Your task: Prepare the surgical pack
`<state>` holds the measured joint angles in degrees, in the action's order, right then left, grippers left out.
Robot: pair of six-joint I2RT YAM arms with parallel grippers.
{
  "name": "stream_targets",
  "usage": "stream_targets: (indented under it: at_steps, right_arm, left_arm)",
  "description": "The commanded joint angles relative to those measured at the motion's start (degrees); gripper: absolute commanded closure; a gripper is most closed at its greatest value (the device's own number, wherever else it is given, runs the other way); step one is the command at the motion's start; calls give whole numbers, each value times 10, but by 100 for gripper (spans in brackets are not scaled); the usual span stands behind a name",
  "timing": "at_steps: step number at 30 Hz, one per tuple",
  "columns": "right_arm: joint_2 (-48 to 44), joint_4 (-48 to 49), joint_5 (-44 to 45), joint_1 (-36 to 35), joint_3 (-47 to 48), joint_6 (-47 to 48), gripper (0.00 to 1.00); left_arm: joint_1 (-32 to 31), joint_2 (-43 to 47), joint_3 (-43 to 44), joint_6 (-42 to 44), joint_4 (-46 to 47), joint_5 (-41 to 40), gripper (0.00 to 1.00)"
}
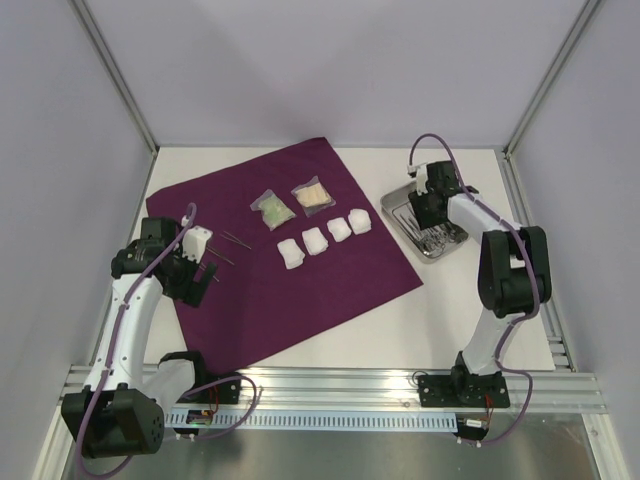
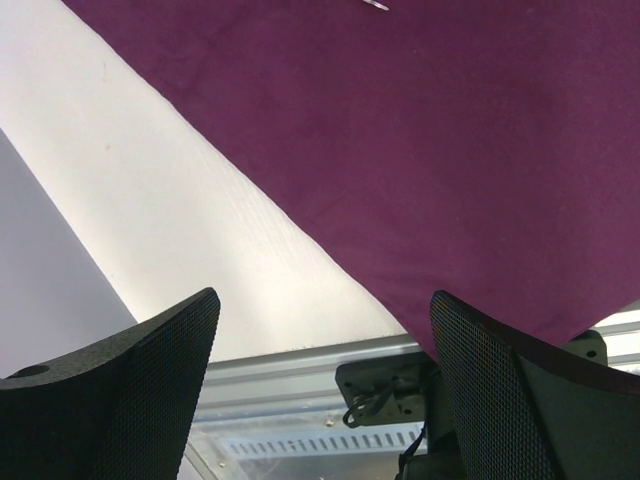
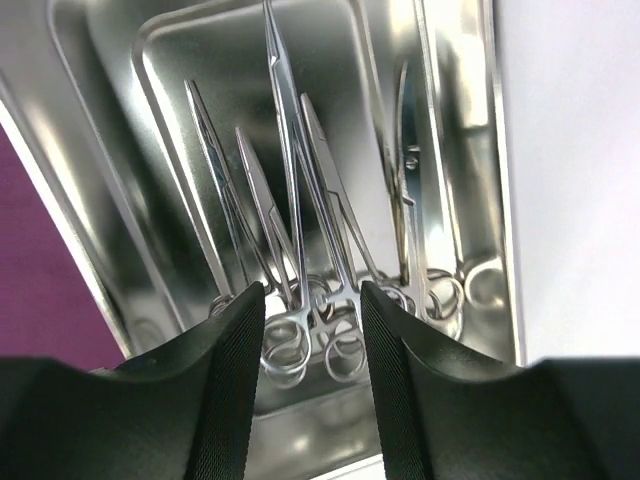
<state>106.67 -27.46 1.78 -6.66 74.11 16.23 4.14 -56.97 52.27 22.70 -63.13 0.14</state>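
Observation:
The deep-purple cloth point(image 1: 300, 270) point(image 2: 450, 150) lies spread on the white table. Several white gauze pads point(image 1: 315, 241) sit on it in a diagonal row, with two clear packets point(image 1: 268, 207) point(image 1: 312, 194) behind them. Three thin steel instruments point(image 1: 235, 240) lie on the cloth's left part. The steel tray point(image 1: 448, 240) point(image 3: 470, 150) stands right of the cloth with several scissor-like instruments point(image 3: 300, 200) in it. My right gripper point(image 1: 432, 222) point(image 3: 312, 290) hangs open just above their finger rings, holding nothing. My left gripper point(image 1: 200, 288) point(image 2: 322, 300) is wide open and empty over the cloth's left edge.
An aluminium rail point(image 1: 350, 385) point(image 2: 300, 360) with the arm bases runs along the near table edge. Grey walls and slanted frame posts point(image 1: 120, 80) close in the back and sides. White tabletop point(image 1: 440, 310) shows between the cloth and the right arm's base.

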Motion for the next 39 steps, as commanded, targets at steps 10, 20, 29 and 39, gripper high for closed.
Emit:
stream_targets:
  at_steps: [10,20,29,39]
  right_arm:
    - [-226,36,195,-213,-25,-276,51]
    - [-185,69,227,-390,-51,-356,52]
    - [-154,87,219,-413,-101,-378,53]
    - [-144,90,223,-412,-120,-372,53]
  left_arm:
    - [-1,-67,136,-109,76,-65,10]
    - [0,-116,119,-433,100,-84,28]
    - [0,-267,101,-499,155,-76,30]
    - [-1,-409,137,-521,172,-72,37]
